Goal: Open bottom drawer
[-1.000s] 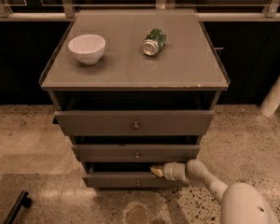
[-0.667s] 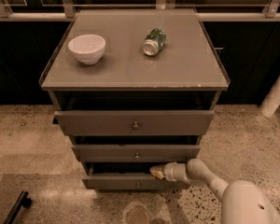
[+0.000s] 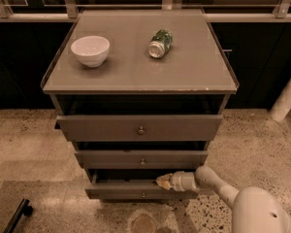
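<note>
**A:** Where is the gripper [image 3: 163, 181]?

**B:** Low down, at the top edge of the bottom drawer [image 3: 121, 191], right of its small round knob [image 3: 143, 194]. The pale arm [image 3: 217, 185] reaches in from the lower right.

**A:** Has it got hold of the drawer?

**B:** Its tip meets the top edge of the front. The gripper is shut, but whether it grips anything, I cannot tell.

**A:** And the drawer itself?

**B:** It is the lowest of three in the cabinet [image 3: 140, 105] and is partly pulled out, with a dark gap behind its front. Compared with a second ago, the front sits a touch lower in the view, so it is slightly further out. The gripper has come along with it.

**A:** Anything else different?

**B:** No. The middle drawer [image 3: 111, 158] and top drawer [image 3: 102, 127] stand partly out, just as before. On the worktop [image 3: 136, 74], the white bowl [image 3: 90, 50] sits at the left. The green can [image 3: 160, 43] lies on its side further right, apart from the bowl. Neither has shifted.
</note>
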Controlling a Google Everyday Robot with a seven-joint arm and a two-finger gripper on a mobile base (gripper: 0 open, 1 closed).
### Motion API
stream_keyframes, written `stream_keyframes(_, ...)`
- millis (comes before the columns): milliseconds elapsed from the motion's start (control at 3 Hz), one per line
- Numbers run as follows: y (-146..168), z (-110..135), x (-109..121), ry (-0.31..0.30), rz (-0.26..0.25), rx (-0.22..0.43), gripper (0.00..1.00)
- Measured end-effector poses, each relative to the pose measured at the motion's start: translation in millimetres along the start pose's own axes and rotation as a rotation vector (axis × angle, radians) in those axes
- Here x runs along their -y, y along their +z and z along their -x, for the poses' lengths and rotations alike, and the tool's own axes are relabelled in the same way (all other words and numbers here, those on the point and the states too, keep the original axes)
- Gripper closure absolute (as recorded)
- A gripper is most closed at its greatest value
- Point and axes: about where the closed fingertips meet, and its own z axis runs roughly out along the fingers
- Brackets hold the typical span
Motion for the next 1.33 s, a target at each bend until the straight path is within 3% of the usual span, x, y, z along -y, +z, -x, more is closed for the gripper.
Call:
stream_keyframes(1000,-1.5,-8.5,-9.6,0.032,0.031,-0.009,1.00)
stream_keyframes(1333,-3.6,-15.3,-19.5,0.026,0.077,-0.030,1.00)
